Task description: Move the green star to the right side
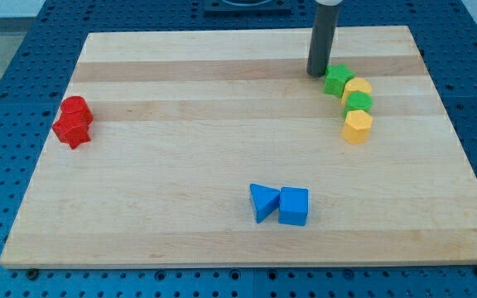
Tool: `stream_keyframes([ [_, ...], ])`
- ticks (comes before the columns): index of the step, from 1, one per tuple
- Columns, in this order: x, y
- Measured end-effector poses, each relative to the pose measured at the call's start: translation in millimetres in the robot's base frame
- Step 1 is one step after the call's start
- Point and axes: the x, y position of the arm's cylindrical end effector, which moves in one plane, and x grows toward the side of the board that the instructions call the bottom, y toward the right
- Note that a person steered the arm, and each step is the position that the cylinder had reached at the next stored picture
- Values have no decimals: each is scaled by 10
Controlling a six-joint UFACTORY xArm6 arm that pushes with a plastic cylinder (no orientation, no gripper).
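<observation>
The green star (pixel 336 79) lies near the view's top right on the wooden board (pixel 180 165). It heads a short column with a yellow block (pixel 358 87), a green round block (pixel 358 103) and a yellow hexagon (pixel 357 126) below it. My tip (pixel 317 74) stands just left of the green star, touching or nearly touching its left edge.
A red round block (pixel 75 108) and a red star (pixel 73 129) sit together at the view's left. A blue triangle (pixel 262 201) and a blue cube (pixel 294 206) sit side by side at the bottom middle. The board's right edge is right of the column.
</observation>
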Motion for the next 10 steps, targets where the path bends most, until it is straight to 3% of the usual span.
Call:
stream_keyframes([
  [3,-5,-481],
  [4,62,-870],
  [5,274,-860],
  [6,353,-529],
  [10,-88,450],
])
